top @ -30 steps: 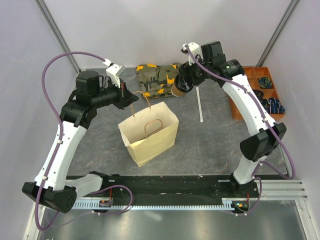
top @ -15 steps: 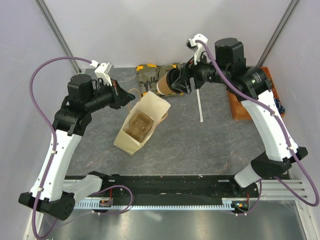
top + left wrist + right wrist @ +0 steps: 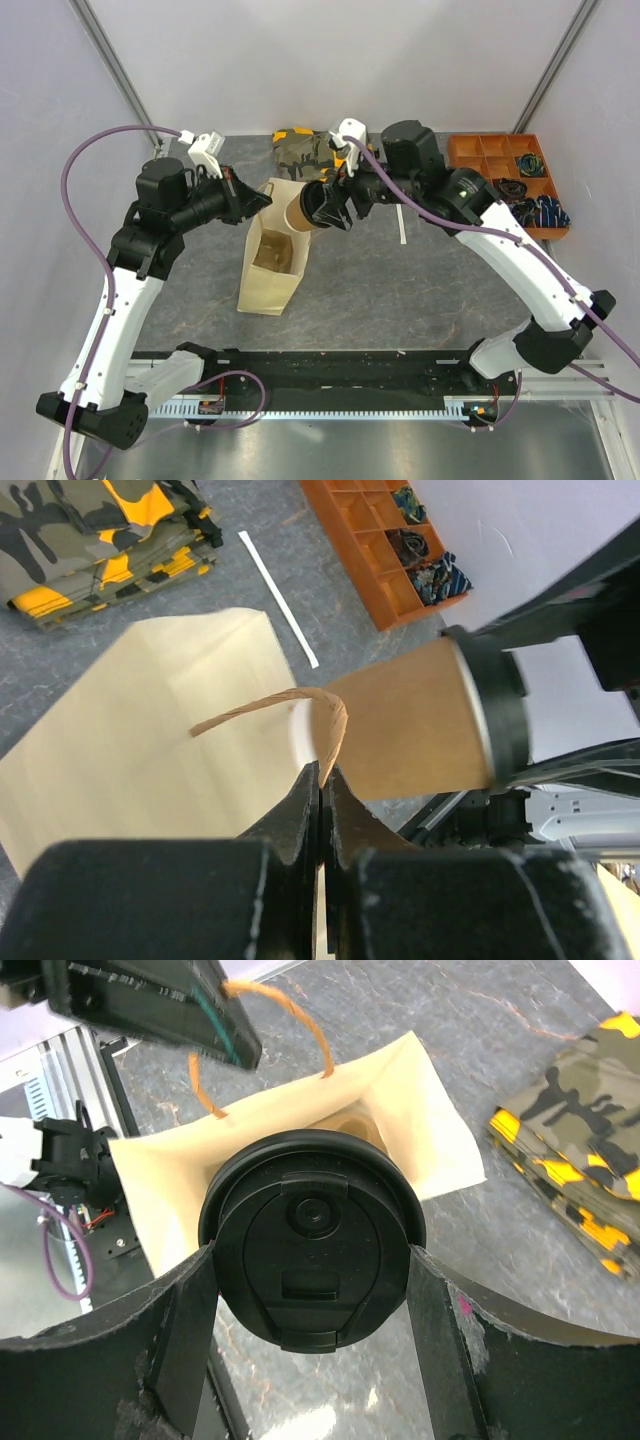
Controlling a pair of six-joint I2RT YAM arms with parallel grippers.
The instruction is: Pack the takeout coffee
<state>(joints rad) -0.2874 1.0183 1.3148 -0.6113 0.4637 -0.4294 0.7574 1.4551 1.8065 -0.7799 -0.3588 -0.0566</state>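
Note:
The takeout coffee (image 3: 298, 214), a tan paper cup with a black lid (image 3: 312, 1235), lies sideways in my right gripper (image 3: 328, 207). Its fingers (image 3: 185, 1310) press both sides of the lid. The cup's base points into the open mouth of the tan paper bag (image 3: 268, 265), just above its rim. My left gripper (image 3: 258, 197) is shut on the bag's twisted paper handle (image 3: 300, 695) and holds that side of the bag (image 3: 150, 710) up. In the left wrist view the cup (image 3: 410, 720) hangs right behind the handle. The bag's pale inside (image 3: 160, 1185) shows past the lid.
A folded camouflage cloth (image 3: 305, 150) lies behind the bag. A white stick (image 3: 401, 215) lies on the table to the right of the cup. An orange compartment tray (image 3: 500, 165) with small items stands at the back right.
My right arm has swung left with the cup from over the camouflage cloth to the bag's mouth. The left gripper has kept hold of the handle, and the bag's mouth has stayed open.

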